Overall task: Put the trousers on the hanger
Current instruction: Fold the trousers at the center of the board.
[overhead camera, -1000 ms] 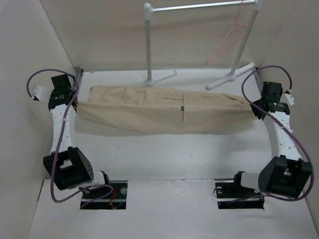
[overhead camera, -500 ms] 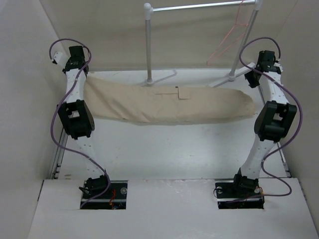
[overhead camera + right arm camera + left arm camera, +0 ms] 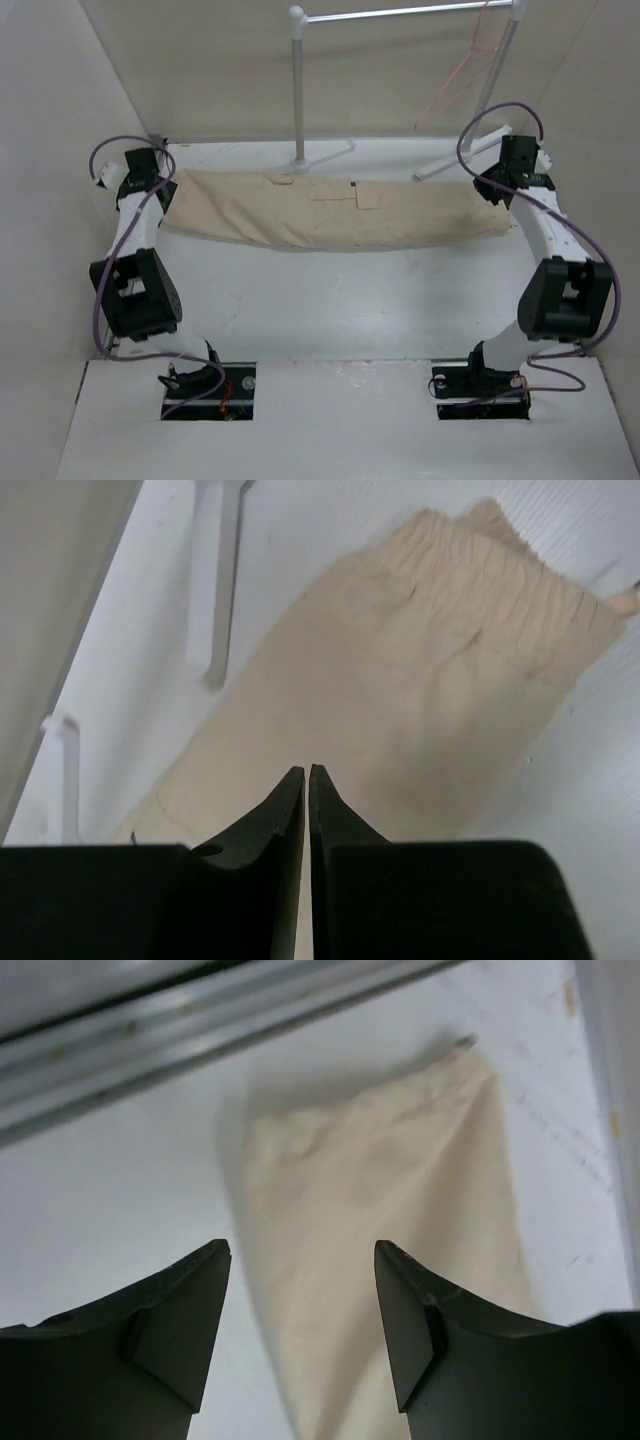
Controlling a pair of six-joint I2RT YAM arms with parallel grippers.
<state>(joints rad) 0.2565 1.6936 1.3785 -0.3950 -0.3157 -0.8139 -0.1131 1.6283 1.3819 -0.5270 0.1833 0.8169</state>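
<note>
The left gripper (image 3: 300, 1250) stands with its jaws well apart and nothing between them. It hangs above one end of the trousers (image 3: 330, 210), and that end shows in the gap between its fingers (image 3: 185, 1320). The right gripper (image 3: 306, 772) has its jaws drawn together to a thin slit and holds nothing. It hovers over the other end of the cloth, where the fabric is gathered into fine pleats. This may be the waistband, though the wrist view is too soft to be sure.

The trousers lie flat on the table (image 3: 330, 310) toward its far side. Their long axis runs left to right, one end near each gripper. Behind them the hanger (image 3: 455, 85) hangs from the silver bar of the rack (image 3: 298, 90), at its right end, well apart from the cloth.
</note>
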